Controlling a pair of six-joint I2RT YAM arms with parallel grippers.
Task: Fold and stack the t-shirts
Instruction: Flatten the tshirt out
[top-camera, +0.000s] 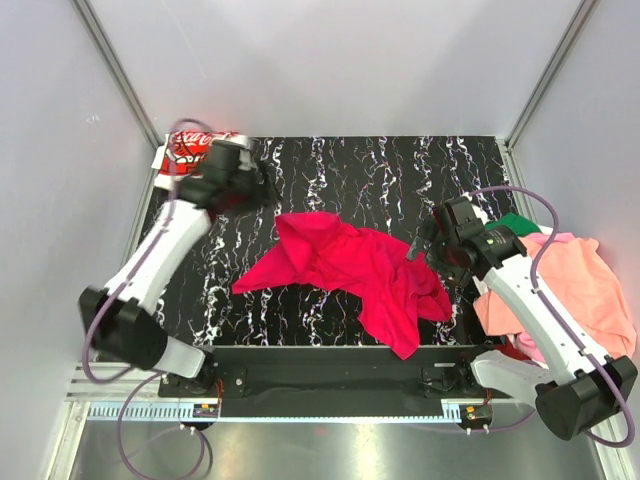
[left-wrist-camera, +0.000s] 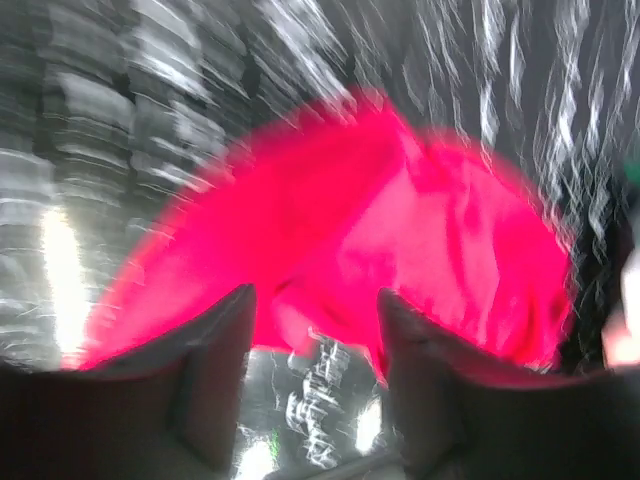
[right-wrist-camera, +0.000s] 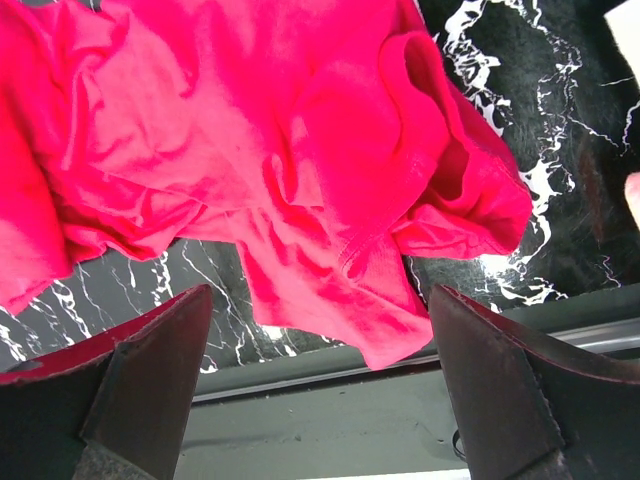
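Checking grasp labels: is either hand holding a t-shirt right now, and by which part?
Nothing held: left hand and right hand are open, crimson t-shirt lying free.

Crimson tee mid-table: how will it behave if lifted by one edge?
Likely floppy: the crimson t-shirt lies crumpled in soft folds, so it should drape from one grip point. Probably light; its cloth looks thin. Pushed, it would likely bunch rather than slide whole across the black marbled table.

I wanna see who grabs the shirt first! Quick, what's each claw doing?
Left gripper: open, jaws apart, holding nothing.
Right gripper: wide open, facing the crimson t-shirt, holding nothing.
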